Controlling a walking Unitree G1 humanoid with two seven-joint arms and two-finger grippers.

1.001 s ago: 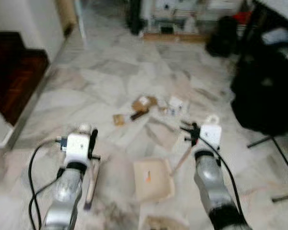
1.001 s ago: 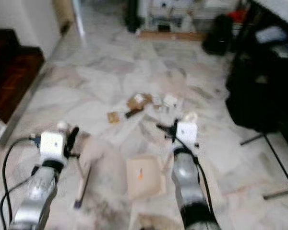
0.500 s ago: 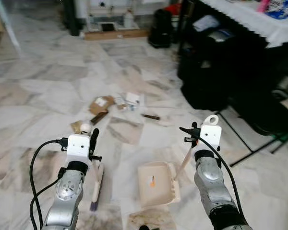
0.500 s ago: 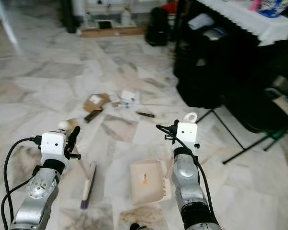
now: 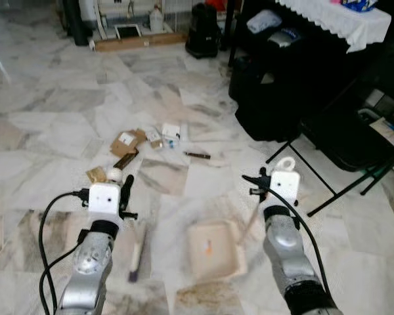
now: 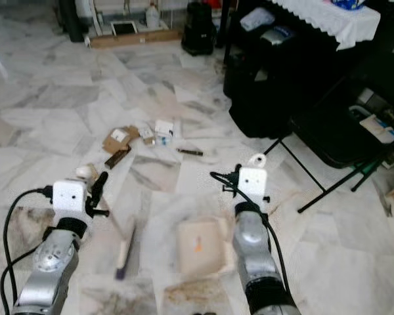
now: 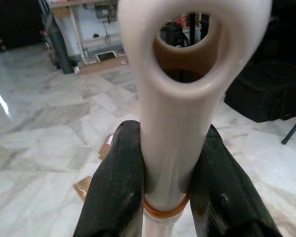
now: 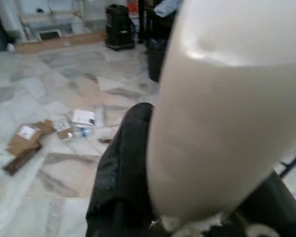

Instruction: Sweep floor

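My left gripper [image 5: 125, 195] is shut on the cream handle [image 7: 173, 123] of a small brush, whose head [image 5: 136, 252] rests on the marble floor. On the other side, my right gripper [image 5: 260, 186] is shut on the handle [image 8: 227, 108] of a cream dustpan [image 5: 213, 249], which lies flat on the floor between my arms. Ahead of me lies the litter [image 5: 142, 140]: scraps of brown cardboard, small white packets and a dark stick [image 5: 197, 155]. One more scrap [image 5: 96, 174] lies just beyond the left gripper.
Black bags and furniture [image 5: 276, 98] stand at the right under a table with a white lace cloth [image 5: 335, 16]. A folding stand's black legs [image 5: 328, 197] cross the floor at the right. A black bin [image 5: 202, 29] and a wooden board [image 5: 138, 41] are at the back.
The camera has swung round to the right, so the stairs have left the picture and more of the black furniture has come in. Both grippers keep their hold; brush and dustpan stay before me.
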